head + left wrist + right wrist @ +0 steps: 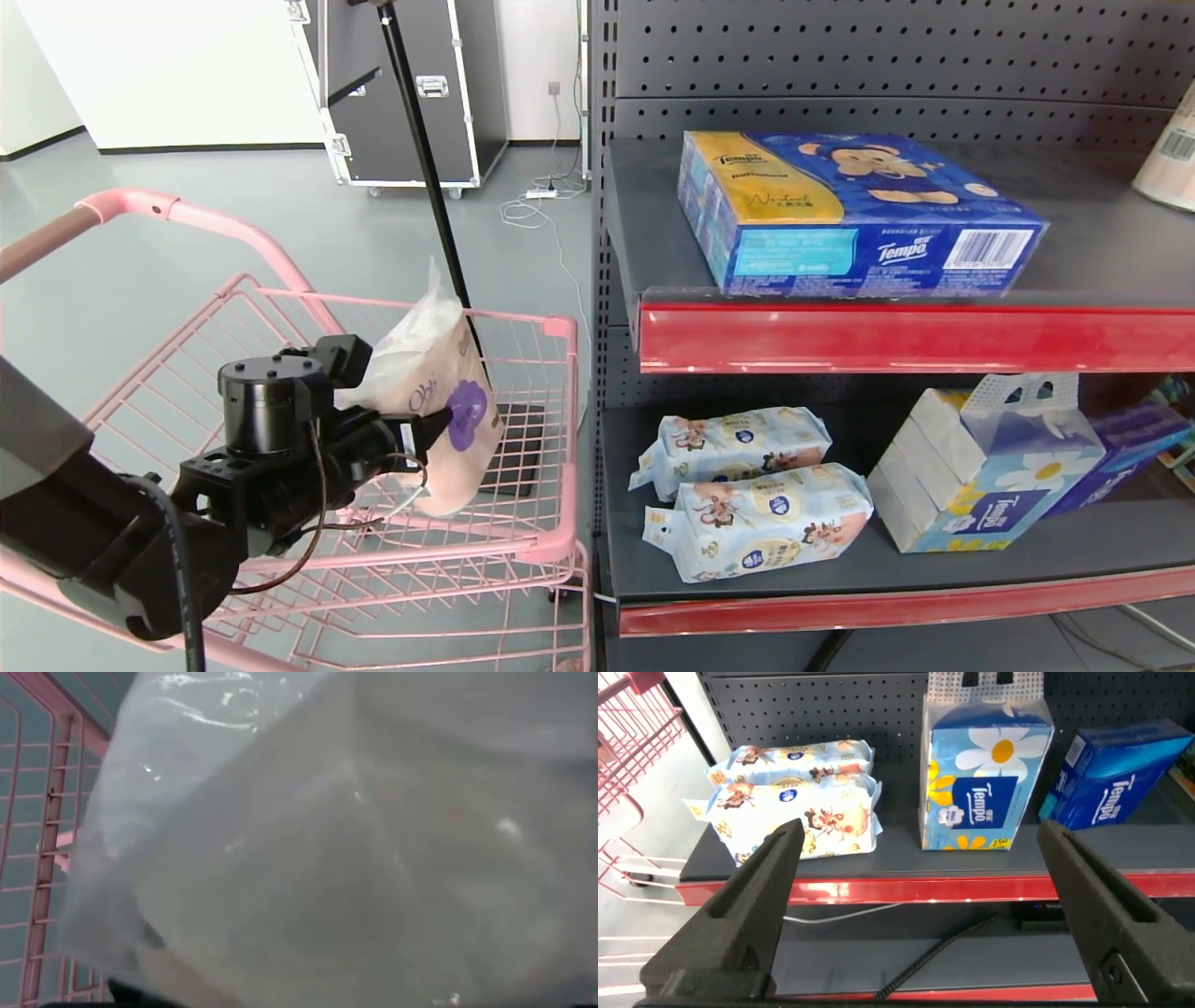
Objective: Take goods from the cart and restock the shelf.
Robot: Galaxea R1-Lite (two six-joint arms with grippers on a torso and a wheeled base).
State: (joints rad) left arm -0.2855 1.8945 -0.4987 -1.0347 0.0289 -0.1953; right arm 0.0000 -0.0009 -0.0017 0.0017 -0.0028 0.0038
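Head view: the left pincer grasps the upright pink pack inside the cart; the shelf lies rightward.

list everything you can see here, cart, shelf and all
cart: 1, pink, left of the shelf
wrapped pack: 1, white with a purple mark, upright in the cart
flat tissue pack: 1, blue and yellow, upper board
wipe packs: 2, pale blue, lower board, left end
handled tissue pack: 1, blue and white, lower board, middle
dark blue pack: 1, lower board, right end
shelf: 1, dark grey with red edges
flight case: 1, black, on the floor behind
left gripper: black, in the cart, shut on the wrapped pack
right gripper: black, open, facing the lower board
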